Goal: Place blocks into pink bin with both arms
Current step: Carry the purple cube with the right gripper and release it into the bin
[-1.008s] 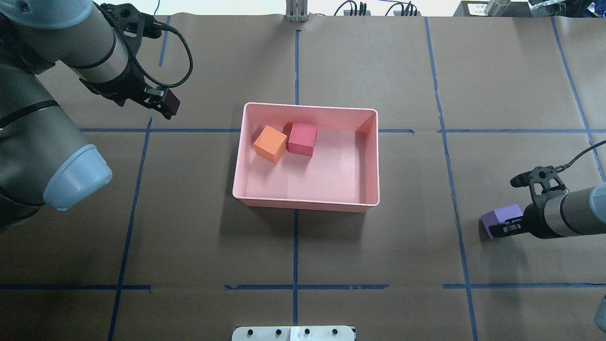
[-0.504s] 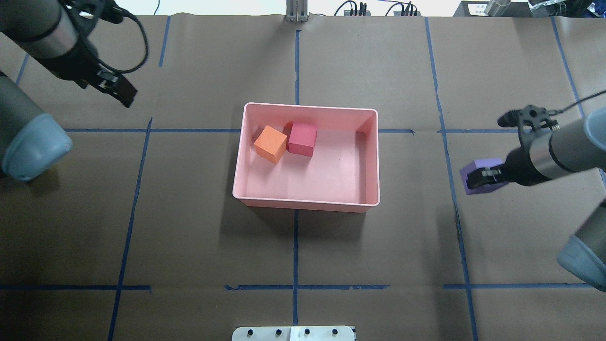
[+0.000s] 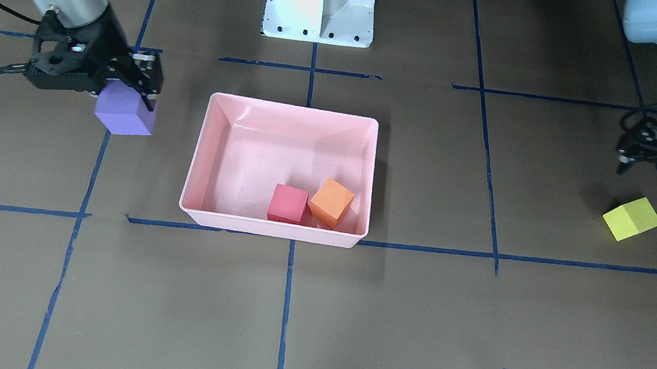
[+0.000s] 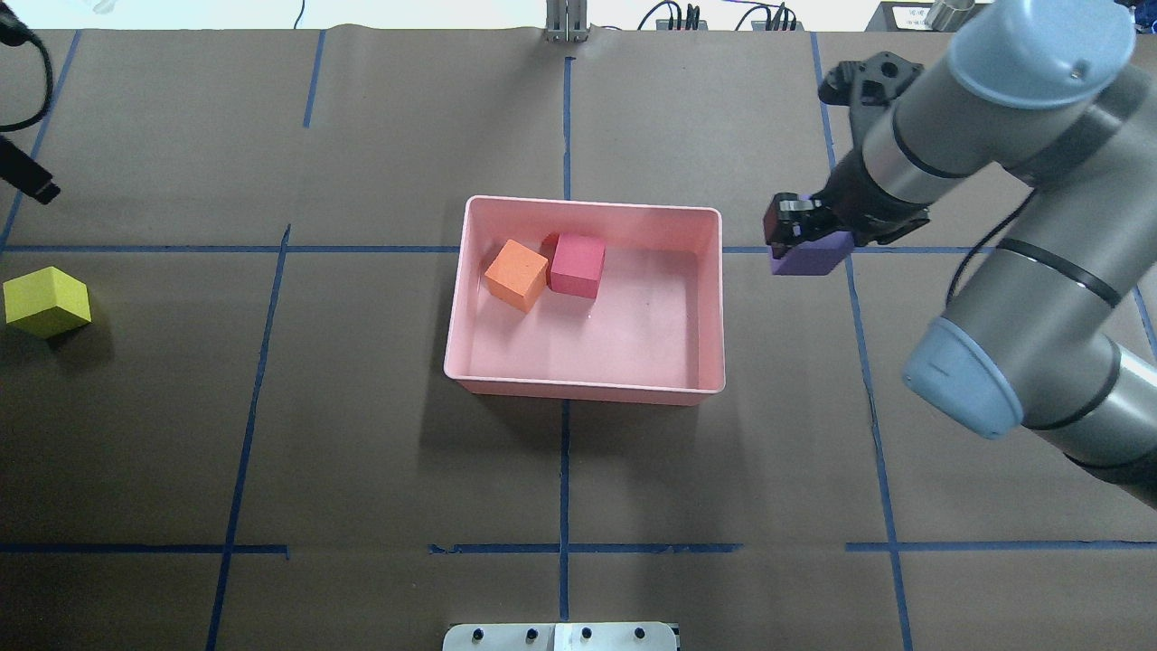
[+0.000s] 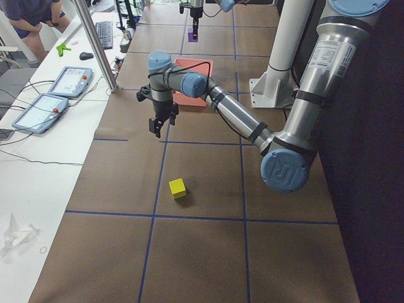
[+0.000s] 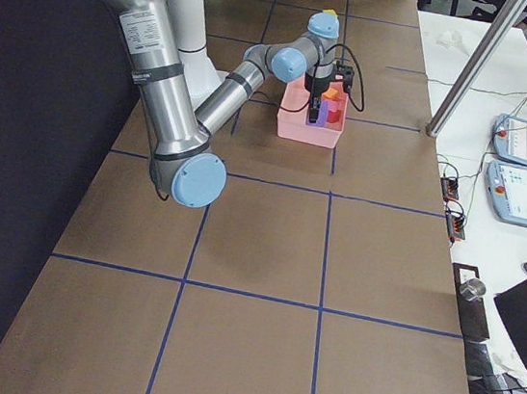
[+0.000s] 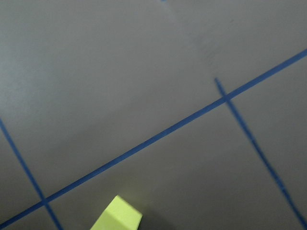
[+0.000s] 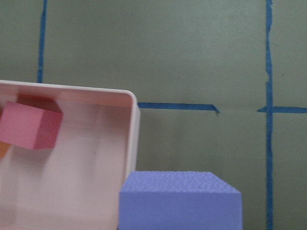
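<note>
One purple block (image 4: 809,261) between right jaws, beside pink bin (image 4: 578,388)

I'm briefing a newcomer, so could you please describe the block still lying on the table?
Start at the pink bin in the table's middle, then look far out to the robot's left. There lies the yellow-green block, alone on the table: the only cube neither in the bin nor, like the purple block, held in the right arm's fingers.

Grainy matt purple block (image 8: 180,199) — glossy plastic pink bin (image 4: 578,391) (paper-covered table (image 4: 362,452)).
</note>
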`<act>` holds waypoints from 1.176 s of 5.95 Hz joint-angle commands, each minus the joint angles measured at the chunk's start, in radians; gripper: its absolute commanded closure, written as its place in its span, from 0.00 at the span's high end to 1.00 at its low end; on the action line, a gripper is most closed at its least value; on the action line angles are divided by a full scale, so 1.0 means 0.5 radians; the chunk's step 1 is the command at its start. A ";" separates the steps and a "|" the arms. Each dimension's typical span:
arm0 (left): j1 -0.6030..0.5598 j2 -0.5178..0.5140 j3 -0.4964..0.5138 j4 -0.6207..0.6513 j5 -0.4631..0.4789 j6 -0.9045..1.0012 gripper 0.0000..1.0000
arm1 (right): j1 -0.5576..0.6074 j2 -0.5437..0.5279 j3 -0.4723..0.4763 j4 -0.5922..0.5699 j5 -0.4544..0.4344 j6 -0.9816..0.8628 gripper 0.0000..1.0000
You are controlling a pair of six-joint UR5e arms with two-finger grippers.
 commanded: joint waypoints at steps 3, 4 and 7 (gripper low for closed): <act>-0.185 0.226 0.214 -0.268 -0.188 0.203 1.00 | -0.359 0.599 -0.386 -0.076 -0.362 0.424 0.99; -0.188 0.290 0.205 -0.271 -0.222 0.093 1.00 | -0.356 0.593 -0.386 -0.089 -0.347 0.382 1.00; -0.185 0.504 0.244 -0.638 -0.222 -0.557 1.00 | 0.020 0.544 -0.346 -0.245 -0.073 -0.252 1.00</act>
